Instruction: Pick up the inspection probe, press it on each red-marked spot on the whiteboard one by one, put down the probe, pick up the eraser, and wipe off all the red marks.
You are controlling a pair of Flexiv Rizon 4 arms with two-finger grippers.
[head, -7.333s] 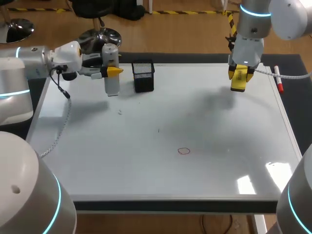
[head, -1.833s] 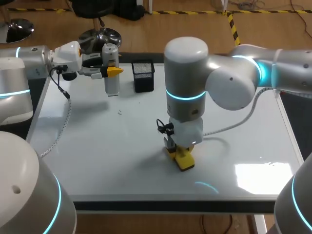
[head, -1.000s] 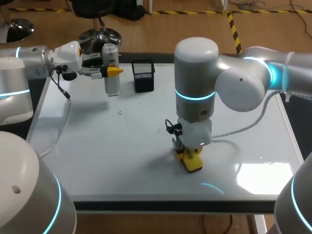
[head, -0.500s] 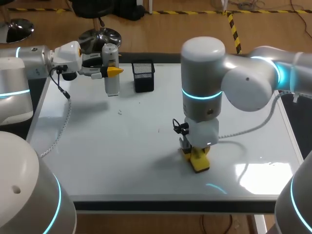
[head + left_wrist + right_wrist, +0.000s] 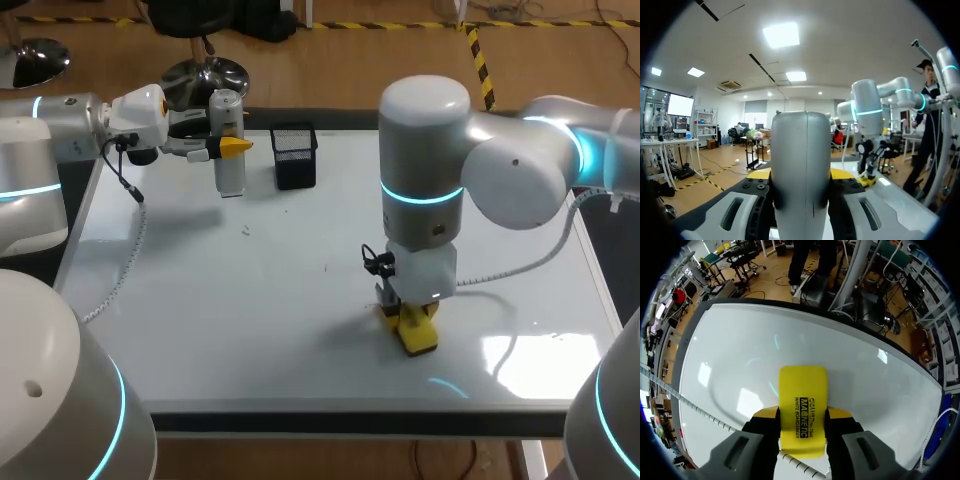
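The whiteboard point(image 5: 200, 300) covers the table. My right gripper point(image 5: 412, 322) is shut on the yellow eraser point(image 5: 418, 334), which points down onto the board near its front middle. In the right wrist view the eraser point(image 5: 803, 405) sits between the fingers of the right gripper point(image 5: 802, 416), with the white board point(image 5: 740, 355) ahead. No red mark shows around it. My left gripper point(image 5: 226, 146) hangs at the back left, shut on the grey-white probe point(image 5: 228, 150), held upright above the board. In the left wrist view the probe point(image 5: 800, 165) fills the gap of the left gripper point(image 5: 800, 176).
A black mesh pen holder point(image 5: 294, 156) stands at the back of the board, just right of the probe. Two faint dark specks point(image 5: 245, 230) lie on the board's left half. A white cable point(image 5: 115, 285) trails from the left arm over the board's left edge.
My right arm has slid the eraser to the right along the board's front part. The left arm and the probe have not moved.
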